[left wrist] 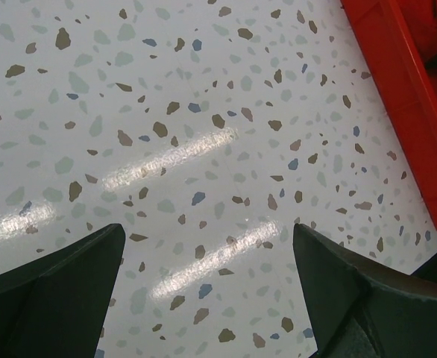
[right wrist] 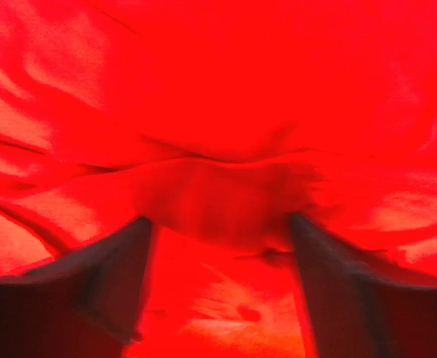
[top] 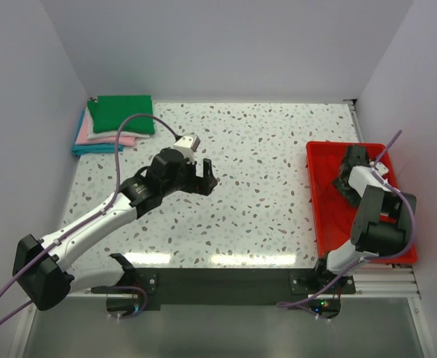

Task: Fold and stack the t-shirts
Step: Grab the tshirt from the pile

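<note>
Jaws of my right gripper (right wrist: 218,222) gape empty right at the red shirt (right wrist: 226,97) in the tray (top: 319,186) at 3 o'clock, presumably to pinch it; left gripper (left wrist: 209,231) hovers open, empty, at centre, stack (top: 114,123) at 10 o'clock.

Speckled table (top: 278,171) bears folded t-shirts (top: 118,119) and red tray (top: 324,198).

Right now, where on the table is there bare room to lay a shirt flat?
Bare table runs between the left gripper and the tray, from far edge to near edge. Crowded: the stack fills the far-left corner; the red shirt and right gripper occupy the tray.
</note>
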You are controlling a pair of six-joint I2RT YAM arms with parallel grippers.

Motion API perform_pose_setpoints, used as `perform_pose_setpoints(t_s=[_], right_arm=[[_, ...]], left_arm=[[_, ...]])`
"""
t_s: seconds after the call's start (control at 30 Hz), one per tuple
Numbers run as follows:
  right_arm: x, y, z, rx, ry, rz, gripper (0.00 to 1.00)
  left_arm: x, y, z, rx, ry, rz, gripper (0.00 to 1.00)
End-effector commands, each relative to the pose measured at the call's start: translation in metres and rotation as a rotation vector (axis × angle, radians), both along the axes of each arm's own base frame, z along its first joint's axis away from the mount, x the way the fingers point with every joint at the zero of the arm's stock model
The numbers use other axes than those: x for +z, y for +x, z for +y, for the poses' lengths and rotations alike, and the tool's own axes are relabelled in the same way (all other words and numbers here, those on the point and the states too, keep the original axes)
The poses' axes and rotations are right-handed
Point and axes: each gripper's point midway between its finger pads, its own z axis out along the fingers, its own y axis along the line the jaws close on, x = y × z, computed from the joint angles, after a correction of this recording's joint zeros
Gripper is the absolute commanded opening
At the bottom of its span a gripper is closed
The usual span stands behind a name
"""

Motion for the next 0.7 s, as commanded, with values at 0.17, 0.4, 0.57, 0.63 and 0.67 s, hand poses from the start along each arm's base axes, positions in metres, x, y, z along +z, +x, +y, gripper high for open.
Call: perform_pose_setpoints(t_s=[0.17, 0.4, 0.57, 0.63, 0.67], right_arm=[[0.030, 0.020, -0.009, -0.008, -0.048, -0.126, 0.00], [0.130, 0.037, 0.008, 0.122, -0.047, -0.348, 0.00], [0.262, 0.049, 0.043, 0.299, -0.058, -0.648, 0.00], [0.298, 0.053, 0.070, 0.402, -0.055, -0.728, 0.00], [0.334, 0.053, 0.084, 0.448, -0.073, -0.810, 0.00]], left_arm=[[0.007, 0.003, -0.006, -0.019, -0.027, -0.028, 0.98], [0.020, 0.007, -0.002, 0.004, -0.027, -0.062, 0.93], [0.036, 0.013, 0.005, 0.049, -0.028, -0.104, 0.92], [0.040, 0.016, 0.008, 0.068, -0.025, -0.115, 0.92], [0.046, 0.019, 0.011, 0.089, -0.026, -0.132, 0.92]])
